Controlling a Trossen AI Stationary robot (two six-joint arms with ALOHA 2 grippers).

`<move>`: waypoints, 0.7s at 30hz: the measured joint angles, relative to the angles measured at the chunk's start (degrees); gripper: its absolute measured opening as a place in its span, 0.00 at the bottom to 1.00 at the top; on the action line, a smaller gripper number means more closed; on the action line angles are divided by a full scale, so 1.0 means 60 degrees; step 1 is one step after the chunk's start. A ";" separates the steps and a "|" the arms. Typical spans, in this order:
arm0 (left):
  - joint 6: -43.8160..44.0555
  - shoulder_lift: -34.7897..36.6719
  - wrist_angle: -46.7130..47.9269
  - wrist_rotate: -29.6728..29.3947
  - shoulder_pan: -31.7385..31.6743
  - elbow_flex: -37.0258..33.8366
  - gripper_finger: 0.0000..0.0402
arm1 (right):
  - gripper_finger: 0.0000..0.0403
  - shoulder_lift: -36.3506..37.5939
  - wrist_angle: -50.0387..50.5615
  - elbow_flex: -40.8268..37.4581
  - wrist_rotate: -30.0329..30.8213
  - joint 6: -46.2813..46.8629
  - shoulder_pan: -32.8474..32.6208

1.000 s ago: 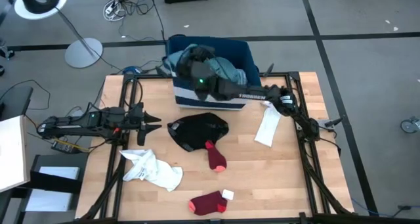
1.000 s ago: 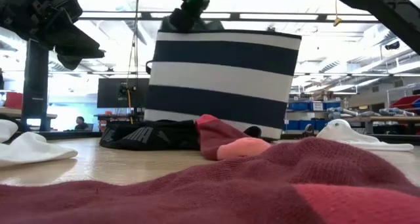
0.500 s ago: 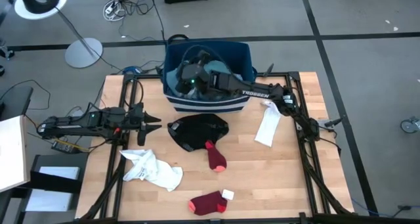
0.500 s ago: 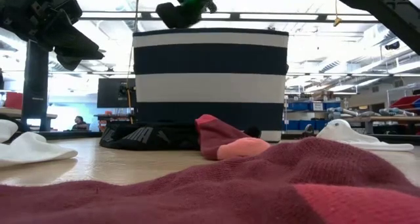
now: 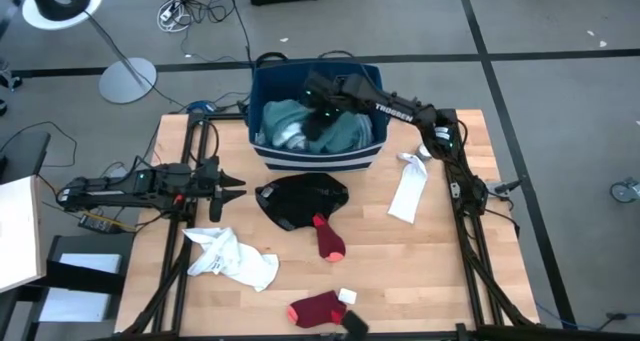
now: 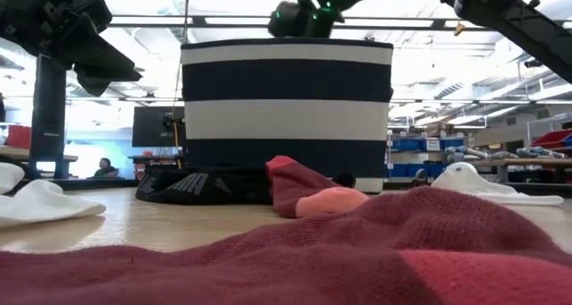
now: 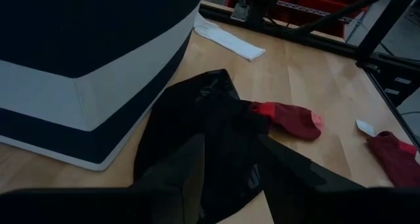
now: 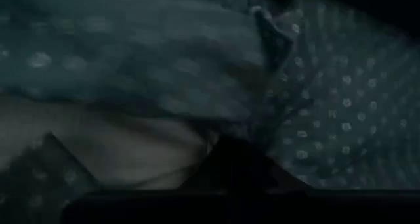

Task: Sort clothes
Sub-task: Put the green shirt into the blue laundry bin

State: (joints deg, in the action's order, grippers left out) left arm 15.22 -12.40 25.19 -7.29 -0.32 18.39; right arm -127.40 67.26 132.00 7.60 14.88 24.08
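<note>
A navy bin with white stripes stands upright at the table's far edge, holding teal dotted clothes and a pale piece. My right gripper hangs over the clothes inside the bin; its wrist view is filled with teal dotted cloth. My left gripper is open and empty at the table's left, pointing at a black garment that lies flat near the bin. Two red socks, a crumpled white garment and a white sock lie on the table.
The bin's wall rises in the low view, with the right gripper just above its rim. Black frame rails run along the table's left and right sides. Bare wood lies between the socks and the right rail.
The bin, tipped away from the table's near edge a second ago, has come back upright on its base. My right gripper has moved from the bin's left part toward the table's right, over the clothes in the bin.
</note>
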 joint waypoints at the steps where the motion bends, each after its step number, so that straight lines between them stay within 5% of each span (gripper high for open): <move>1: 0.0000 0.0000 0.0007 0.0001 0.0000 0.0000 0.35 | 0.00 -0.0017 0.0423 -0.0089 -0.0043 0.0062 0.0101; 10: 0.0004 0.0000 0.0003 -0.0003 -0.0002 0.0000 0.35 | 0.00 0.0008 0.1014 -0.1589 0.0049 0.0181 0.0364; 21: 0.0007 0.0000 0.0003 -0.0003 -0.0004 0.0000 0.35 | 0.00 0.0734 0.1833 0.0259 0.0045 0.0240 0.0173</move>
State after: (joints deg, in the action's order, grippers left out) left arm 15.27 -12.40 25.21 -7.31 -0.34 18.39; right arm -123.00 78.26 133.55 7.87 16.32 25.11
